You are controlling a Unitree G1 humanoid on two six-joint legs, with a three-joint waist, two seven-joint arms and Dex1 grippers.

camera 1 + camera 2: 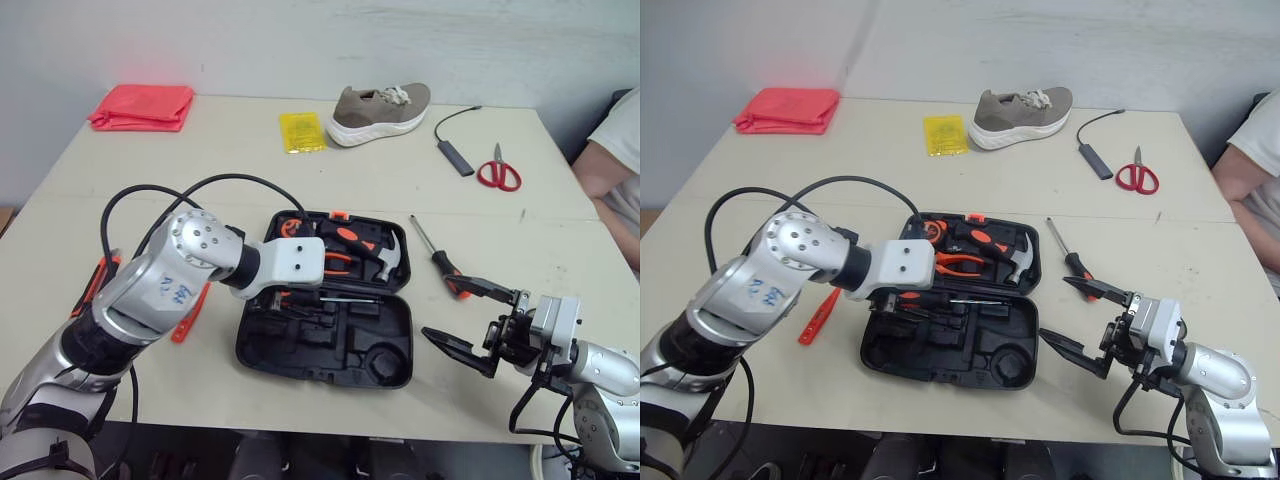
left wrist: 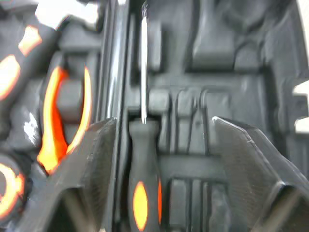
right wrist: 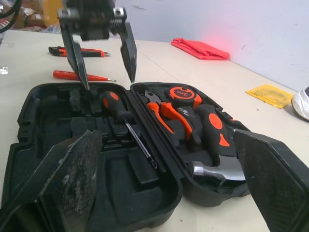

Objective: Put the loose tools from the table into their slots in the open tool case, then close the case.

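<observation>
**A:** Why does the right gripper (image 1: 445,307) hover at the table's near edge?

**B:** Parked, I'd say. Its fingers are spread wide with nothing between them, pointing at the tool case (image 1: 395,340) mid-table.

**A:** And the left gripper (image 2: 163,124)?

**B:** It hangs over the case's near half, fingers apart, straddling the screwdriver (image 3: 126,126) that lies in a slot beside the hinge. It isn't pinching it. Probably it is placed to seat the tool properly.

**A:** The case itself?

**B:** Black, open flat. The far half carries the hammer (image 1: 385,258), pliers (image 1: 335,263) and tape measure (image 3: 182,92). Most of the near moulded slots are bare.

**A:** Anything left out?

**B:** A second screwdriver (image 1: 437,257) just right of the case, and a slim red tool (image 1: 818,318) on its left.
</observation>
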